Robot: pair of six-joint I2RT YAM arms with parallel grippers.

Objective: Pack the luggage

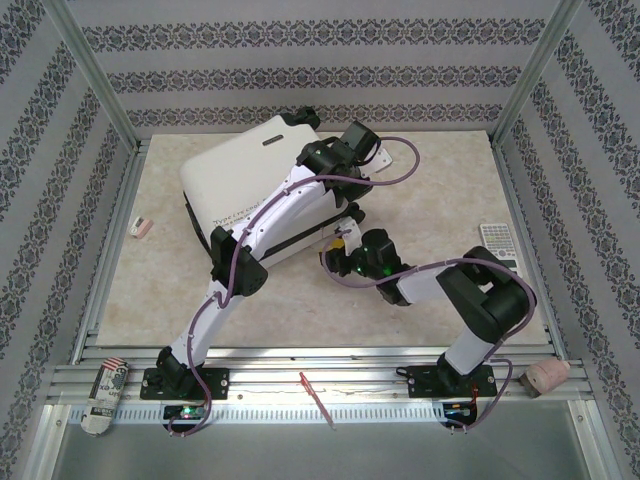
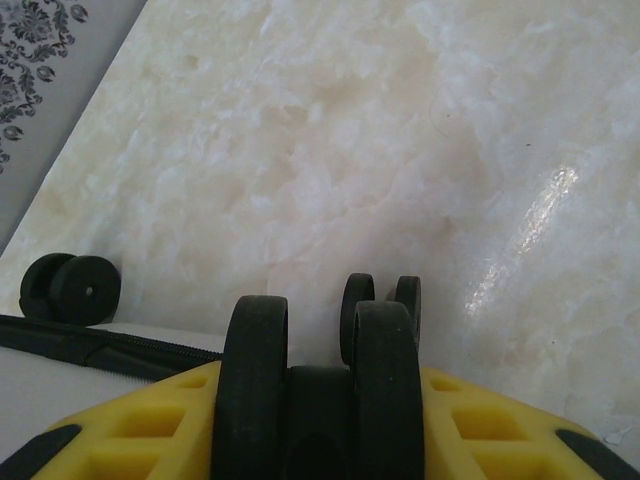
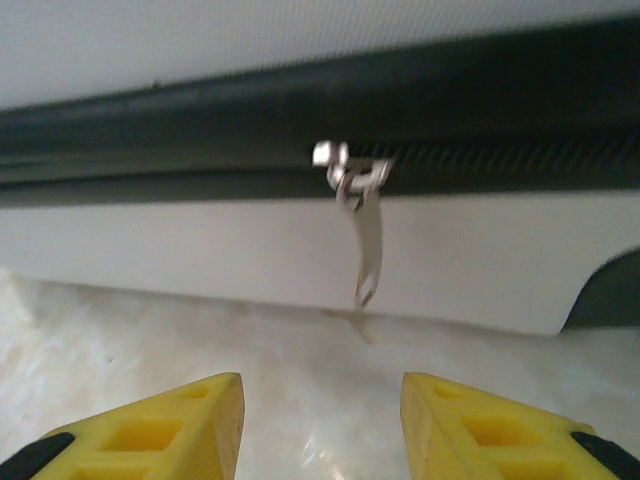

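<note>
**Luggage closed, zipping looks left to do**

Luggage (image 1: 255, 190) lies flat, shell shut. Left gripper (image 2: 320, 425) clamps a wheel (image 2: 255, 380) between its fingers. Right gripper (image 3: 320, 425) is spread wide and empty, with the zipper pull (image 3: 368, 235) hanging just ahead, between the fingertips' line. How far the zip has run is unclear. Black lid lettering is too small to read.

This looks like a robot laboratory cell dressed as a room. A table (image 1: 300, 310) with a marble-look top stands inside aluminium frame posts (image 1: 95, 75). Patterned wallpaper (image 1: 320, 40) covers three sides. The left arm (image 1: 200, 330) and right arm (image 1: 480, 310) are bolted to metal rails (image 1: 300, 352) at its near edge.
</note>
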